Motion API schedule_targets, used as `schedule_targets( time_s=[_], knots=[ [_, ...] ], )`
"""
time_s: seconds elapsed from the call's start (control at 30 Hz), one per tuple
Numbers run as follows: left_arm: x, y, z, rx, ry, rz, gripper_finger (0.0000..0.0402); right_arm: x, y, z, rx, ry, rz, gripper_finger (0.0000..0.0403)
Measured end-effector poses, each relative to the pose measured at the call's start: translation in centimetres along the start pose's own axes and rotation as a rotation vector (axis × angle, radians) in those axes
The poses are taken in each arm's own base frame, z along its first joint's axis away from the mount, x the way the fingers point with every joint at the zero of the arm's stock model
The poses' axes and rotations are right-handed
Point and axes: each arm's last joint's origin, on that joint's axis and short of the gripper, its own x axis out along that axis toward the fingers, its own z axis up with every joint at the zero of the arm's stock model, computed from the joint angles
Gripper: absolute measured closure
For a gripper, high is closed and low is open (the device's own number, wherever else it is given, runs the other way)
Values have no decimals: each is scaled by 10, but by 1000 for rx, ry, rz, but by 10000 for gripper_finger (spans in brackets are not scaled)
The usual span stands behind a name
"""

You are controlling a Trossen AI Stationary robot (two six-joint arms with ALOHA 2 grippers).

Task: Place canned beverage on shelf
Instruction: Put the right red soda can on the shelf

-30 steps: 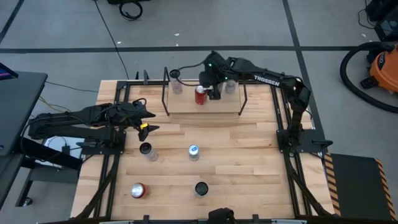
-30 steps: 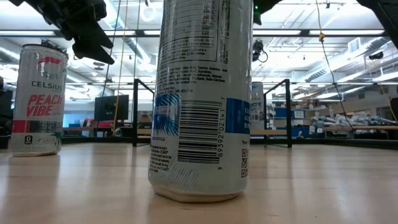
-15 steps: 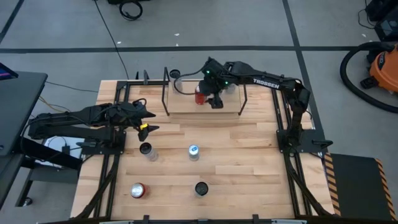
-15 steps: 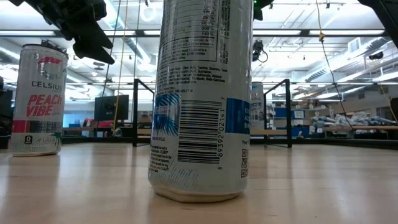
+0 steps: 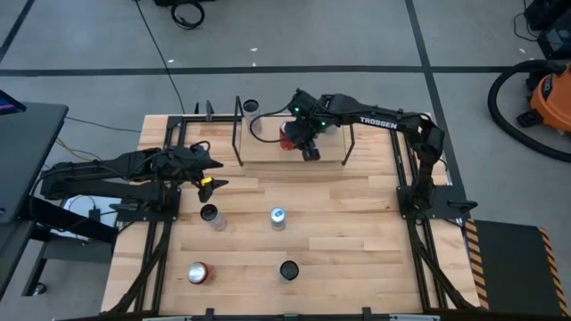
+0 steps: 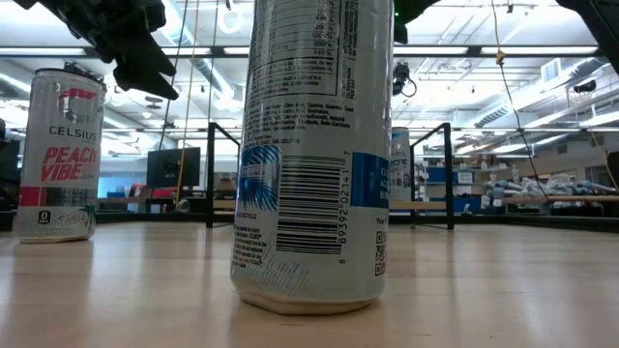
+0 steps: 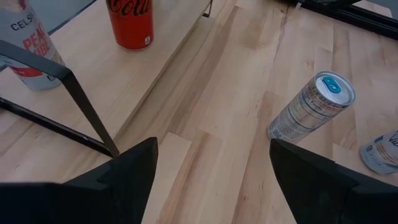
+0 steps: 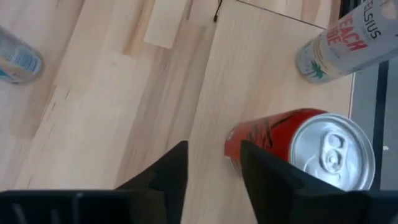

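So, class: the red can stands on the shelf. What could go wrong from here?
1. The right gripper hangs close beside the red can; pulling away carelessly could clip it and tip it over.
2. A toppled red can could roll into a Celsius can standing nearby on the shelf.

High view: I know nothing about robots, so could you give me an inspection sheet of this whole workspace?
Surface: light wood table.
Job's things: shelf holds a red can and two Celsius cans; four more cans on the table.
Clutter: nothing seen.
Grippers: right gripper partly open, empty, beside the red can; left gripper open, empty, at the table's left.
Cables: black cable on the floor.
Surroundings: grey floor, orange vacuum.
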Motion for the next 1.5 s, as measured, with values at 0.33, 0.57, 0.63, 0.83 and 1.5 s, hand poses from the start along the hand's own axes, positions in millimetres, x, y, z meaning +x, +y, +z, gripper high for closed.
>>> schedule_targets(
  time_s=[0.33, 0.57, 0.63, 0.83, 1.5],
  knots=[
    [0, 0, 0, 0, -5, 16, 90, -2, -10, -3, 66, -22, -36, 292],
    [0, 1, 0, 0, -6, 20, 90, -3, -12, -5, 100, -25, -28, 293],
    [0, 1, 0, 0, -7, 20, 90, -3, -12, -5, 105, -25, -27, 293],
    [0, 1, 0, 0, -8, 20, 90, -3, -12, -5, 108, -27, -27, 293],
    [0, -1, 4, 15, -46, 10, 90, 23, 4, -14, 147, -20, 38, 309]
  ],
)
